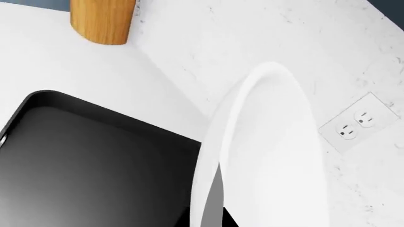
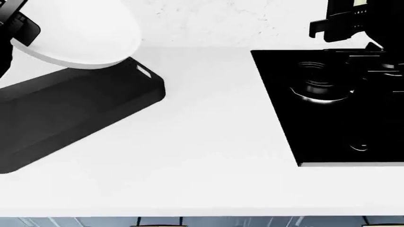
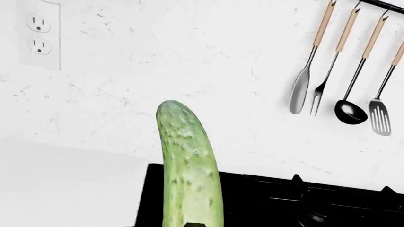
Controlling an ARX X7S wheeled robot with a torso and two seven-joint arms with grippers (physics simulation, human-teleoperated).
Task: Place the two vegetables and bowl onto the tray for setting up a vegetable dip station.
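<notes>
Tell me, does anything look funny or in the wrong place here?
Nothing is spilled or broken. Two things are up in the air: the white bowl hangs tilted above the black tray, carried by the left arm, and the cucumber sticks up in front of the stovetop. The carrot isn't visible.

We see a smooth white bowl (image 1: 271, 156), a matte black tray (image 1: 88, 161), a bumpy green cucumber (image 3: 188, 175), a wooden block (image 1: 101, 19), and speckled stone wall (image 3: 208, 71).
</notes>
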